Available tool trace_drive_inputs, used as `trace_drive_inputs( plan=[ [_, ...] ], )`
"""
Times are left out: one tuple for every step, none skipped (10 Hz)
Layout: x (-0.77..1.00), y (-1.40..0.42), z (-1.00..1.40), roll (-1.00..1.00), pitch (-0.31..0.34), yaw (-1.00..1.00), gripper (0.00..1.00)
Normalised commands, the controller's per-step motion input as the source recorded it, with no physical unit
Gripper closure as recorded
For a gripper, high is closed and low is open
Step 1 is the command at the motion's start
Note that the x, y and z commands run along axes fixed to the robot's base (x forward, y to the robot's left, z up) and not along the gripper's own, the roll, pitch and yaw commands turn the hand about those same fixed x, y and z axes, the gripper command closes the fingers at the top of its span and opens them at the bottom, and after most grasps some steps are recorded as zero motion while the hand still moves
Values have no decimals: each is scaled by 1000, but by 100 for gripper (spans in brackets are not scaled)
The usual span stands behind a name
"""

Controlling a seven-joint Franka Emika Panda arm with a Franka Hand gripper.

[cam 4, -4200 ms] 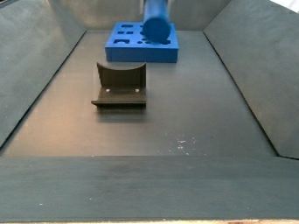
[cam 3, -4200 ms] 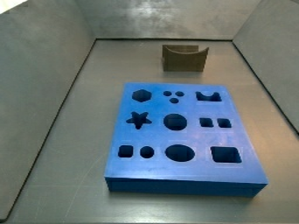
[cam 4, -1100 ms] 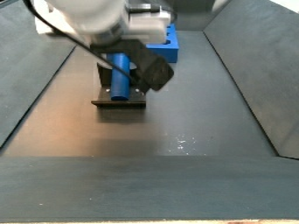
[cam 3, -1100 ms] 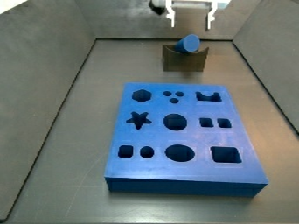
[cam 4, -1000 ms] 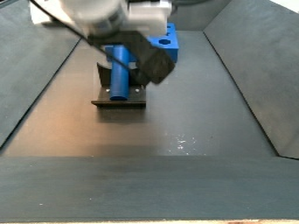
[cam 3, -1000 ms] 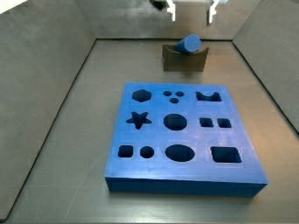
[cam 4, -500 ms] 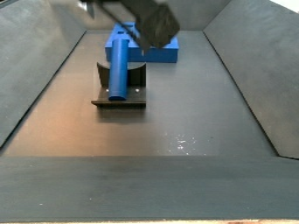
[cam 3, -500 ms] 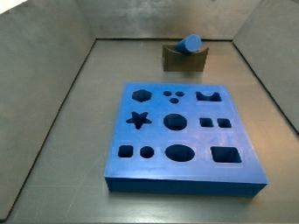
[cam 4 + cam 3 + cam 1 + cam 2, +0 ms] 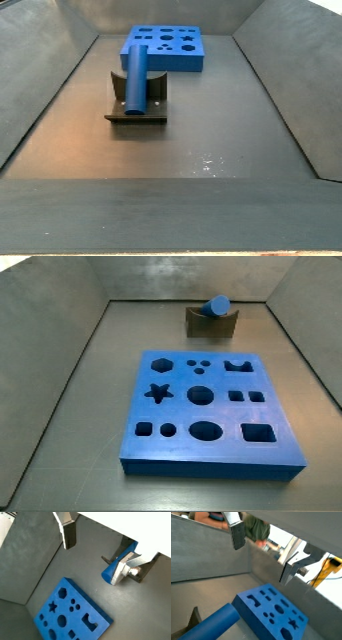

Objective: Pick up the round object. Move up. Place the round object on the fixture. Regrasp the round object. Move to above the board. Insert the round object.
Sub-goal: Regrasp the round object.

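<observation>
The gripper (image 9: 97,554) hangs empty, fingers (image 9: 67,532) apart, well above the peg (image 9: 138,83) on the fixture (image 9: 136,112). The peg looks stiff, light, smooth, perhaps slippery; grasp mid-length.

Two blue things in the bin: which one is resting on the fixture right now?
The round object, the slim blue cylinder, lies in the fixture notch. The board, a flat slab with holes, sits on the floor. The gripper is open, holding nothing, above both.

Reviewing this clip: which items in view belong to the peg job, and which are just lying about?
Part of the job:
- long slim blue cylinder peg, lying in the notch of the fixture
- small olive-brown notched fixture
- large blue slab board with shaped holes
- gripper, open and holding nothing, shown only in the wrist views

Lying about:
- nothing visible
</observation>
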Motion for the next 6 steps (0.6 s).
trace_drive_inputs(
  plan=[
    [-44, -506, 85, 1000, 21, 19, 0],
    [-36, -235, 48, 1000, 17, 19, 0],
    [-35, -67, 31, 1000, 14, 20, 0],
    [-30, -38, 20, 1000, 12, 20, 0],
    [-26, -45, 12, 1000, 7, 21, 0],
    [-27, -36, 11, 1000, 4, 22, 0]
  ],
)
